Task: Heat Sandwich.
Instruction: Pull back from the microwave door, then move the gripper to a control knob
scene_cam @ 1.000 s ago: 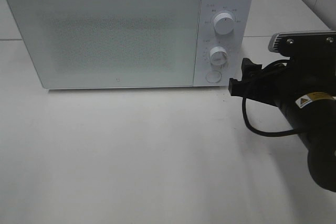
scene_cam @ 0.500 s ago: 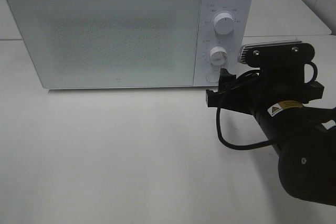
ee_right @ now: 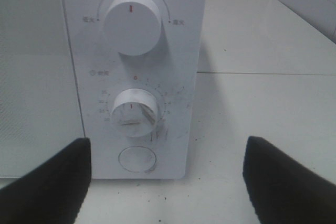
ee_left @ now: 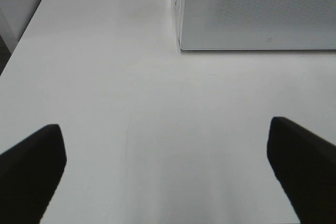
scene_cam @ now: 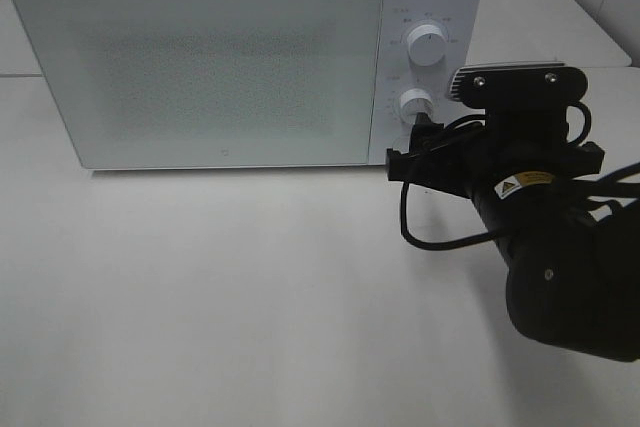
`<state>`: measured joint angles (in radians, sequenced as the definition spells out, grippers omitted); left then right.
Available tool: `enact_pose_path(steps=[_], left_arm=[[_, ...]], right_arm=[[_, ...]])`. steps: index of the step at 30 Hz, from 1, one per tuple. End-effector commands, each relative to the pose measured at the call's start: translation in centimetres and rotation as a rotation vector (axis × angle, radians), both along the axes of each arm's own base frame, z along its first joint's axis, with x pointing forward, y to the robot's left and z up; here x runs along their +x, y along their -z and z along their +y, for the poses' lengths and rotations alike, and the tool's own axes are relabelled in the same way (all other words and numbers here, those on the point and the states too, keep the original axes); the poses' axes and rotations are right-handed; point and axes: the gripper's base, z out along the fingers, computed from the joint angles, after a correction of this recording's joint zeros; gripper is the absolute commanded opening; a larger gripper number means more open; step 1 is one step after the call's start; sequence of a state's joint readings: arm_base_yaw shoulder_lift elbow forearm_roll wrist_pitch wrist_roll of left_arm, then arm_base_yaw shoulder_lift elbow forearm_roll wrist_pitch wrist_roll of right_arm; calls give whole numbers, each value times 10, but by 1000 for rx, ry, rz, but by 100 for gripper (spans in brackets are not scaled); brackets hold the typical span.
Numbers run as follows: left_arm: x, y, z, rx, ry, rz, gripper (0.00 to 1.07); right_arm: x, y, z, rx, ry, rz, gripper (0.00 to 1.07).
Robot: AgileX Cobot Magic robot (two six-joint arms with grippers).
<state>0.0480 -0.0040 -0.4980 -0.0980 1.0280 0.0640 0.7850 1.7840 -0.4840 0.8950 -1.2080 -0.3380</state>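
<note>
The microwave (scene_cam: 200, 67) stands along the far edge of the table (scene_cam: 200, 297) with its door shut. The right gripper (ee_right: 168, 177) is released: its jaws are spread with nothing between them, facing the control panel (ee_right: 181, 61) level with the round button (ee_right: 137, 159), below the lower knob (ee_right: 135, 113). The left gripper (ee_left: 168, 171) is released, its jaws wide above the table near the microwave's front left corner. The position of the sandwich cannot be told from any view.

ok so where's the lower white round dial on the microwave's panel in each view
Exterior high: the lower white round dial sits on the control panel at the white microwave's right end, under the upper white dial.
Left wrist: not in it; only the microwave's door corner shows.
Right wrist: between the upper dial and the round button.
Shared landmark: the microwave's frosted door.
</note>
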Motion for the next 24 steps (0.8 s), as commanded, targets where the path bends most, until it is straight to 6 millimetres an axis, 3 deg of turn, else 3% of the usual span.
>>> enact_pose_path(steps=[1,13,24], left_arm=[[-4,1,0,0,1,-23,101],[-4,1,0,0,1,-23,101],[-4,1,0,0,1,-23,101]], right_arm=[[12,2,0,25,16,-14,76],[37,14,24,12,-23,-31,76],[66,26,21,6,-15,-3,76]])
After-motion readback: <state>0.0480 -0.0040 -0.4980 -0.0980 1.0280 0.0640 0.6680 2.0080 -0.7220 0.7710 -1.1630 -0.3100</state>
